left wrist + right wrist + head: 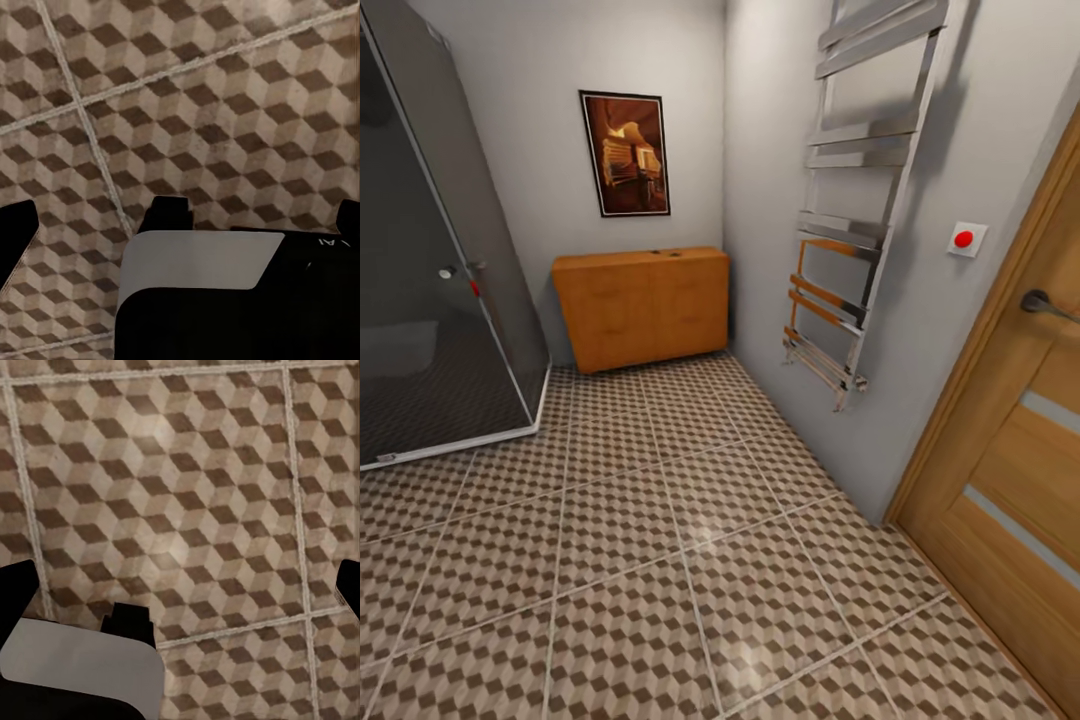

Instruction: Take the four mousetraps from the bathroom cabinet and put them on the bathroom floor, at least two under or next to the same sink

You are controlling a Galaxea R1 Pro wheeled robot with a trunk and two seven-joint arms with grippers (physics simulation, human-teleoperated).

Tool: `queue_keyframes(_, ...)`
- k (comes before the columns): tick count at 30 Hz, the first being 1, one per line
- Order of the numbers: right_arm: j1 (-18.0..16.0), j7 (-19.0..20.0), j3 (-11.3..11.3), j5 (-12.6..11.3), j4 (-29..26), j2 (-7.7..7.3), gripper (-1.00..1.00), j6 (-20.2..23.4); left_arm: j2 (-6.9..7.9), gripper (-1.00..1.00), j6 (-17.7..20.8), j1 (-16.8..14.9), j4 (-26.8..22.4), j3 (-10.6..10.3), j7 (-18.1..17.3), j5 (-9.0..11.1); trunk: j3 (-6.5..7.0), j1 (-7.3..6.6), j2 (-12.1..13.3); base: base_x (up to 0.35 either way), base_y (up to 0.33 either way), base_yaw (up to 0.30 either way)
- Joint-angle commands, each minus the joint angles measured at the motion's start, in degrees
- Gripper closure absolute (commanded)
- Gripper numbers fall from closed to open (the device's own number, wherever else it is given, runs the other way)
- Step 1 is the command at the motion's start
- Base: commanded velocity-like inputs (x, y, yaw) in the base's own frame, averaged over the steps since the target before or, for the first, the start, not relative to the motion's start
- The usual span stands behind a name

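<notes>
Bathroom floor (pixel 660 560) tiles lie below both parted jaws.

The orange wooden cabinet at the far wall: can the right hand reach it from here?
Probably not. The orange wooden cabinet stands several tiles of patterned floor away, and the right hand points down at tiles.

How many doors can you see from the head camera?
2: a wooden door at the right edge, and the shower's glass door at the left. The orange cabinet may have fronts too faint to count.
</notes>
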Motion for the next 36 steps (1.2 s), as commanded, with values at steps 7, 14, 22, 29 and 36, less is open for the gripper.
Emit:
queue_keyframes(7,0.0,-0.2,0.5,-0.4,0.0,0.08,-1.0,-0.1,0.09,-1.0,-0.1,-0.1,-0.2,-0.3,0.4,0.2,-0.05,0.03,0.0,0.334,0.0,-0.02)
queue_keyframes(14,0.0,-0.2,0.5,-0.4,0.0,0.12,-1.0,-0.2,0.11,-1.0,-0.1,-0.1,-0.2,-0.3,0.4,0.2,-0.05,0.03,0.0,0.335,0.0,-0.001)
queue_keyframes(22,0.0,-0.2,0.5,-0.2,0.0,0.13,-1.0,-0.3,0.11,-1.0,-0.2,-0.1,-0.1,-0.3,0.5,0.2,-0.05,0.03,0.0,0.206,0.0,0.167)
queue_keyframes(29,0.0,-0.2,0.5,-0.2,0.0,0.13,-1.0,-0.3,0.07,-1.0,-0.4,-0.1,-0.1,-0.3,0.5,0.3,-0.05,0.03,0.0,0.033,0.0,0.268)
queue_keyframes(36,0.0,-0.2,0.5,-0.2,0.0,0.13,-1.0,-0.3,0.09,-1.0,-0.4,-0.1,-0.1,-0.3,0.5,0.3,-0.05,0.03,0.0,0.016,0.0,0.284)
